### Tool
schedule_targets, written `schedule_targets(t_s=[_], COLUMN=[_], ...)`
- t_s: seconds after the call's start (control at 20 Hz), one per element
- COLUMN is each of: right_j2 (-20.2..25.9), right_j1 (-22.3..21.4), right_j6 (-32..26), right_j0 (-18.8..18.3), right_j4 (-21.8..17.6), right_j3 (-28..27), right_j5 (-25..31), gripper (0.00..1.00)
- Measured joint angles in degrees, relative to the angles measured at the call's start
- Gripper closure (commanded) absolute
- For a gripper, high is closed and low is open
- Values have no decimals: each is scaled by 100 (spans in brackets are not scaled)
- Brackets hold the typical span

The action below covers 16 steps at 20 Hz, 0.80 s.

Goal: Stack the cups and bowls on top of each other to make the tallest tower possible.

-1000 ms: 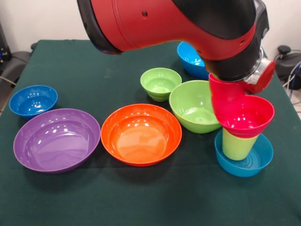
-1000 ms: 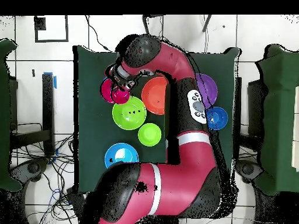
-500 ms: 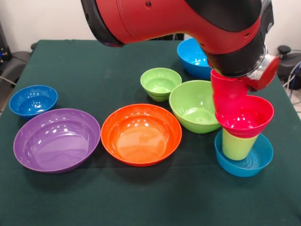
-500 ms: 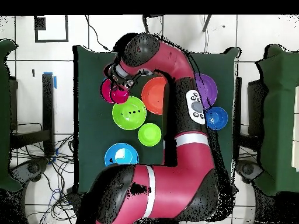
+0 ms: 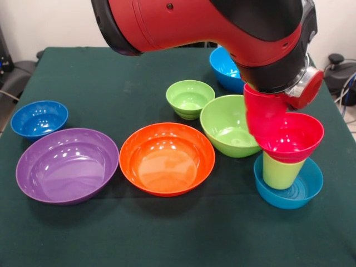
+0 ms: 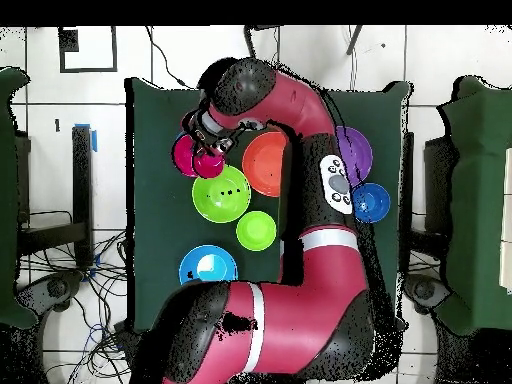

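Note:
A teal-blue bowl [image 5: 300, 194] at the front right holds an upright lime-green tumbler [image 5: 281, 171], and a red bowl [image 5: 295, 139] sits upright on it. My gripper [image 5: 267, 95] is under the arm's wrist, shut on the red tumbler [image 5: 264, 114]. The tumbler hangs tilted against the red bowl's left rim, its lower part in front of the rim. In the overhead view the gripper [image 6: 208, 148] holds the red tumbler [image 6: 208, 164] beside the red bowl [image 6: 184, 155].
An orange bowl [image 5: 167, 158] and a purple bowl [image 5: 67, 165] lie at the front. A small dark-blue bowl [image 5: 39, 118] is at the left. A small ribbed lime bowl [image 5: 190, 98], a large lime bowl [image 5: 228, 125] and a light-blue bowl [image 5: 225, 69] lie beside the stack.
The arm has shifted slightly, carrying the red tumbler a little to the left in the front view. The stack of bowl, tumbler and bowl has not moved.

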Motion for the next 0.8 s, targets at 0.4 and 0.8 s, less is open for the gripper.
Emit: schedule_targets(t_s=[0.4, 0.8], right_j2=[-45, -172], right_j1=[27, 42], right_j6=[0, 0], right_j0=[122, 325], right_j4=[197, 411], right_j3=[0, 0], right_j5=[0, 0], gripper=[100, 100])
